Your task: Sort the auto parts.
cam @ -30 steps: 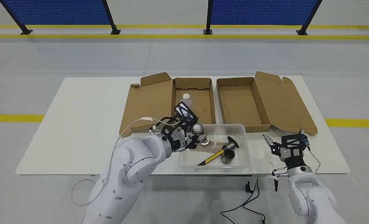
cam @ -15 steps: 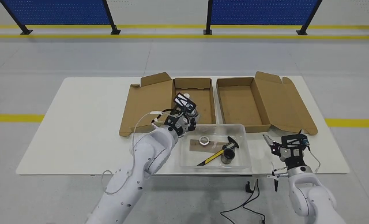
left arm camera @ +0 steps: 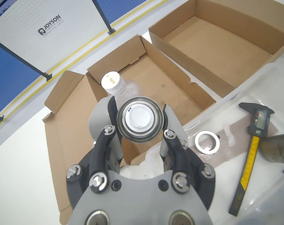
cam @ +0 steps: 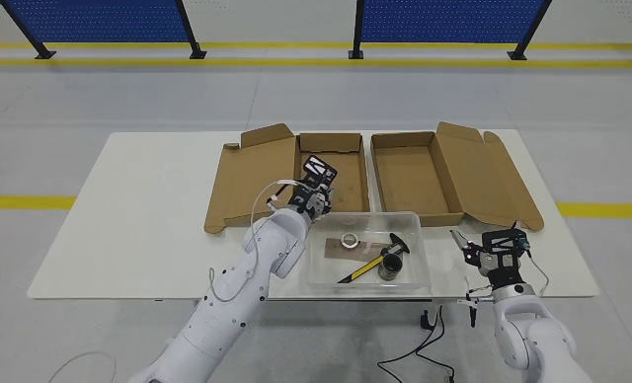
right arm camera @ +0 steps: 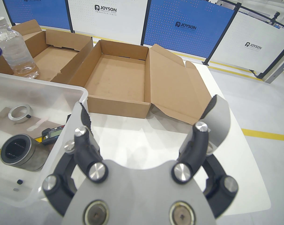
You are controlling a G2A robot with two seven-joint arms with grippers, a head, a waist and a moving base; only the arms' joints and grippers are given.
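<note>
My left gripper is shut on a metal can with a white cap, held upright over the near end of the left cardboard box. From above, this gripper hangs at that box's front edge. A clear bottle with a white cap stands in the box just beyond the can. The clear plastic bin holds a metal ring, a yellow-and-black caliper and a steel cylinder. My right gripper is open and holds nothing, over the table to the right of the bin.
A second open cardboard box lies to the right of the first, with bare floor and its flap spread further right. The bin's rim stands close beside my right gripper. The table's left third is bare white.
My left gripper carried the can from above the bin away from me, to the near end of the left box. The right arm has kept still.
</note>
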